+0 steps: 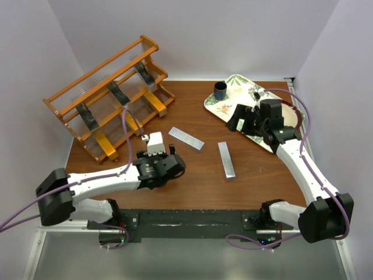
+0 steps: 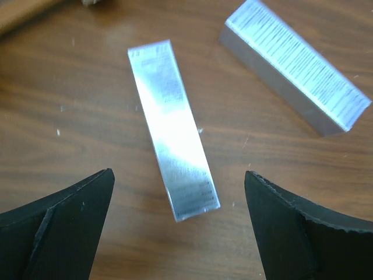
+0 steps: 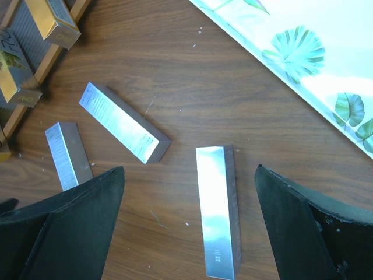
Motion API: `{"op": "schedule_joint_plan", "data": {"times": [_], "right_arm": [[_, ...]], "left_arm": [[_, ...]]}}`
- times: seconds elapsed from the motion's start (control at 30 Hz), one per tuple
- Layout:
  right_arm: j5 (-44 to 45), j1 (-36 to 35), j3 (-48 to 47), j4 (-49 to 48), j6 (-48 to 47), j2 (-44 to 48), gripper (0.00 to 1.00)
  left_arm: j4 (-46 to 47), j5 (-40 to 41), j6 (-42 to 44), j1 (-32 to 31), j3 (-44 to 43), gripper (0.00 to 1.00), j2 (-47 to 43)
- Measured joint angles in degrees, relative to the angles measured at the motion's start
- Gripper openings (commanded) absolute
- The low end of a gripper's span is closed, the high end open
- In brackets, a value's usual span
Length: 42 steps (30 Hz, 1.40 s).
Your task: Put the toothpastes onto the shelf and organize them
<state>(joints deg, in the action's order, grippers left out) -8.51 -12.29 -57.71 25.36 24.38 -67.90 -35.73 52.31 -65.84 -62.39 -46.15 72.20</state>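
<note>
Left gripper [image 2: 179, 175] gapes wide; right gripper [image 3: 189, 170] likewise (both seemingly angled downward).

The light in the view from above is bright and even. It comes from overhead, so the arms drop only soft shadows on the brown table [image 1: 198, 175]. The walls [image 1: 233, 35] look pale and a bit grey.

In the left wrist view, the middle silver carton [image 2: 172, 134] shines so hard that its top is a white smear, and its print is hard to read. The black fingers [image 2: 58, 233] at the bottom are dark and fuzzy.

In the right wrist view, the flowered tray [image 3: 326, 52] is washed out white near the corner, and the nearest carton [image 3: 218, 216] glares.
</note>
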Motion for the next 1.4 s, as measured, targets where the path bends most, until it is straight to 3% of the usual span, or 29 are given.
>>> {"op": "schedule_joint_plan", "data": {"times": [0.23, 0.4, 0.63, 0.93, 1.07, 1.17, 1.4], "right_arm": [[0.00, 0.00, 0.11, -0.09, -0.02, 0.07, 0.98], [-0.02, -0.02, 0.11, -0.11, -0.02, 0.07, 0.98], [-0.04, 0.00, 0.11, -0.13, -0.04, 0.04, 0.98], [-0.07, 0.00, 0.70, -0.17, -0.04, 0.07, 0.98], [-0.09, 0.00, 0.96, -0.17, -0.07, 0.07, 0.98], [-0.15, 0.00, 0.96, -0.17, -0.07, 0.07, 0.98], [-0.22, 0.00, 0.96, -0.17, -0.09, 0.04, 0.98]], "left_arm": [[-9.16, 4.31, -19.54, -7.02, -1.68, 0.88, 13.75], [-11.89, 4.72, -25.97, -7.91, -4.28, 0.79, 21.68], [-7.30, 5.20, -25.64, -7.72, -3.78, 0.73, 22.34], [2.69, 4.66, -21.70, -4.17, 1.90, 0.59, 22.32], [5.68, 4.66, -19.98, -3.74, 3.13, 0.44, 22.29], [6.58, 4.63, -18.95, -3.74, 3.13, 0.34, 22.29], [1.29, 4.00, -19.12, -4.90, 0.46, 0.25, 22.29]]}}
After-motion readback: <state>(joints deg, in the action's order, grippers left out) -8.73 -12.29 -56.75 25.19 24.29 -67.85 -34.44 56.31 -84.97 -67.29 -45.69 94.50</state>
